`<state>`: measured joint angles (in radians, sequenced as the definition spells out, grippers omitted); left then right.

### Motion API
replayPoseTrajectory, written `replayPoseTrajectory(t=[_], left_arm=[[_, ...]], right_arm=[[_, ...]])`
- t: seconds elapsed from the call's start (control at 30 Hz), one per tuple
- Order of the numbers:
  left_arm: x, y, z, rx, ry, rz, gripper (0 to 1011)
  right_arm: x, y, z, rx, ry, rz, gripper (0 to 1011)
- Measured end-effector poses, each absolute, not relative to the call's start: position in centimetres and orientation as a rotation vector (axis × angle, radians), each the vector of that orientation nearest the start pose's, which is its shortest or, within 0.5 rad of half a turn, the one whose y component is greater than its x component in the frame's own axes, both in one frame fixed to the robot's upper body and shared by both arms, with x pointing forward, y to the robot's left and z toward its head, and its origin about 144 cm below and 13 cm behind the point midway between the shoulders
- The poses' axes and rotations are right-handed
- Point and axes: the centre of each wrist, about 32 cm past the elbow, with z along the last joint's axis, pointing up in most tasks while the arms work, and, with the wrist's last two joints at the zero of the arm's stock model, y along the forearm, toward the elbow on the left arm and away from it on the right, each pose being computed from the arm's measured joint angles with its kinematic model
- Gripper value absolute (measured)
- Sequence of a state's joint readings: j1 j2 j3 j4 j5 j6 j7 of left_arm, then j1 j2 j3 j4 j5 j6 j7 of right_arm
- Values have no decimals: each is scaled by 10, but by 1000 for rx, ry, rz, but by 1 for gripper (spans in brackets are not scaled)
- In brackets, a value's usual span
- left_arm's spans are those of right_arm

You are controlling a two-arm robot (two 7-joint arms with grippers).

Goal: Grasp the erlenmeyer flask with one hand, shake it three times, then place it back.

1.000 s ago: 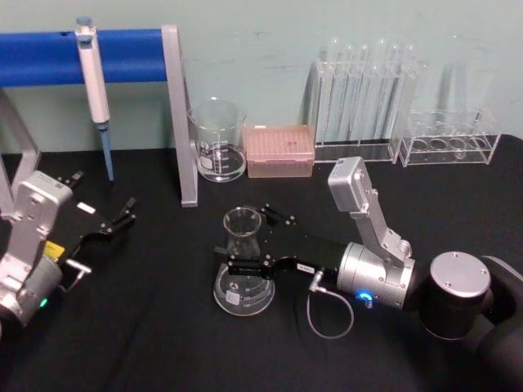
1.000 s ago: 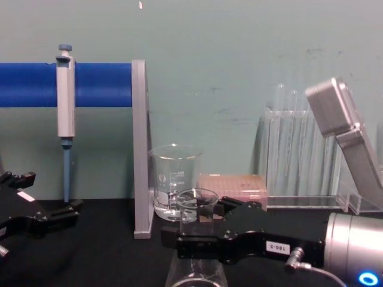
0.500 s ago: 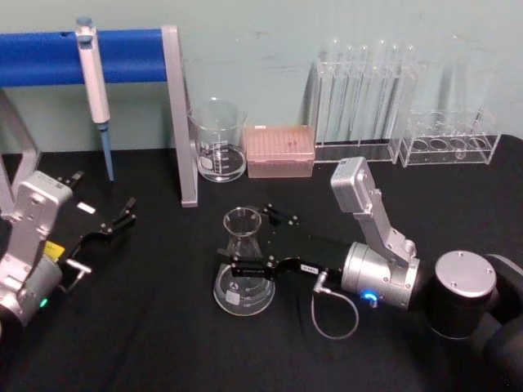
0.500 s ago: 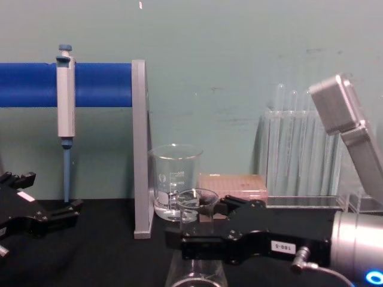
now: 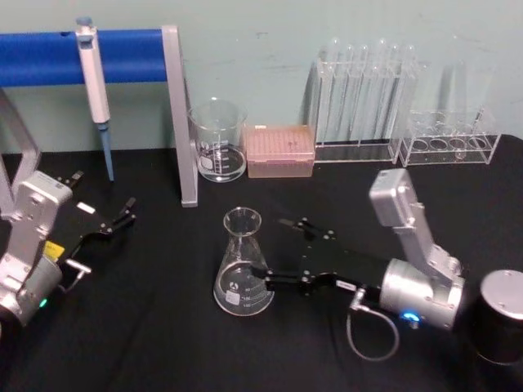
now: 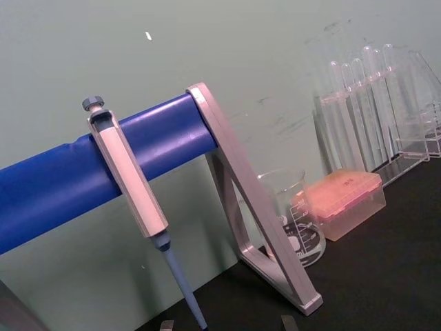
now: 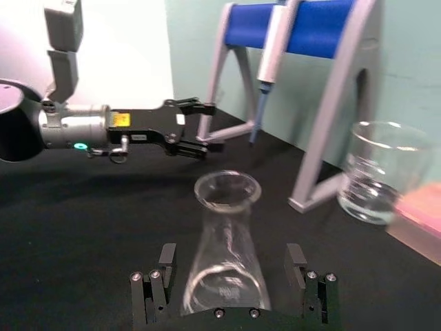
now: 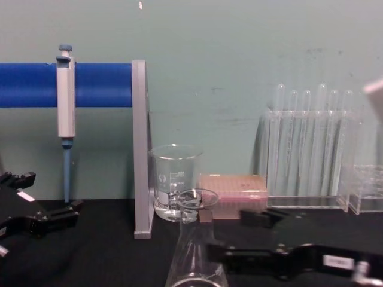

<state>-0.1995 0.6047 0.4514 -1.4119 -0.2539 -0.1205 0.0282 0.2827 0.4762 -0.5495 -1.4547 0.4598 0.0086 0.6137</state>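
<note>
The erlenmeyer flask [image 5: 243,269] stands upright on the black table, clear glass with white marks on its wide base. My right gripper [image 5: 272,248] lies low just to its right, open, its black fingers spread wider than the flask and not touching the glass. In the right wrist view the flask [image 7: 224,269] rises between the two spread fingertips [image 7: 165,256]. The chest view shows the flask [image 8: 192,251] at bottom centre with the right gripper [image 8: 226,231] beside it. My left gripper [image 5: 114,220] rests at the left of the table, open and holding nothing.
A glass beaker [image 5: 219,143] and a pink tip box [image 5: 280,151] stand behind the flask. A grey stand post [image 5: 180,114] carries a blue bar with a hanging pipette [image 5: 94,77]. Clear test tube racks [image 5: 364,98] line the back right.
The right gripper, earlier around the flask's neck, has drawn back to the right. The flask stays standing on the table. The left arm has not moved.
</note>
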Motion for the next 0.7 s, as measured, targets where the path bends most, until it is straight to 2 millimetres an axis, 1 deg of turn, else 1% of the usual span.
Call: replayPoseTrajectory(t=[0.13, 0.27, 0.37, 0.57, 0.7], left_arm=[[489, 310, 1140, 304, -285, 1248, 1001], [489, 310, 1140, 305, -285, 1248, 1001], [489, 310, 1140, 304, -285, 1248, 1001], [489, 310, 1140, 304, -285, 1248, 1001], [489, 310, 1140, 304, -285, 1248, 1001]], right_arm=[[489, -247, 1161, -138, 28, -599, 1000], [482, -259, 1164, -134, 21, -680, 1000], [480, -265, 1166, -120, 5, -752, 1000], [482, -265, 1165, -89, -22, -868, 1000], [488, -262, 1160, -84, -34, -969, 1000]])
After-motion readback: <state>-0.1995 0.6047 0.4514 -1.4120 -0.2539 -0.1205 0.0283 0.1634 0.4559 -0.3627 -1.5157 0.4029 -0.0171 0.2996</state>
